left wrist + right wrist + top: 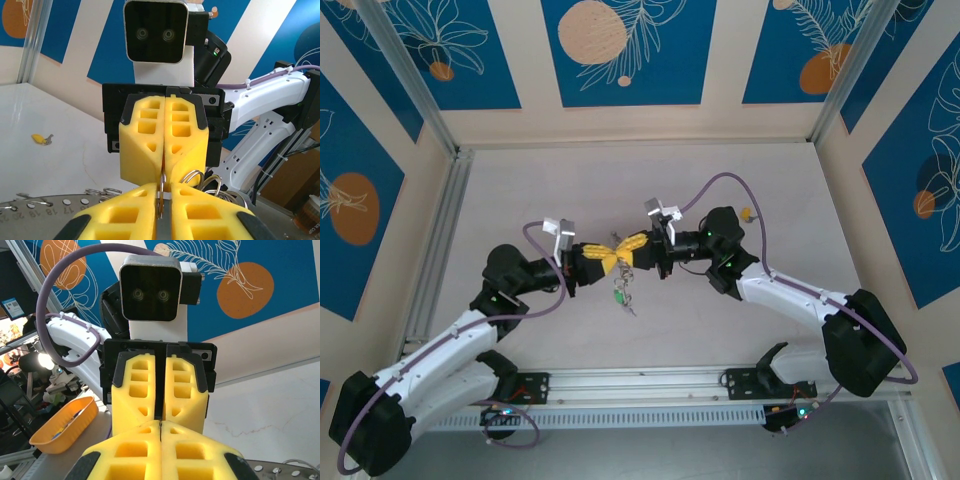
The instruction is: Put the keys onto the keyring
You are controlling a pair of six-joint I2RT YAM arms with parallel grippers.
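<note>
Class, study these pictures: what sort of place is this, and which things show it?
Probably a robotics lab test cell: left arm and right arm bolted at a white table, enclosed by blue printed panels, orange tray and clutter beyond.

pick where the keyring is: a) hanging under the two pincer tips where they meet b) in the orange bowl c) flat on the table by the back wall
a: the keyring dangles just below where the left pincer and right pincer meet tip to tip.
</note>
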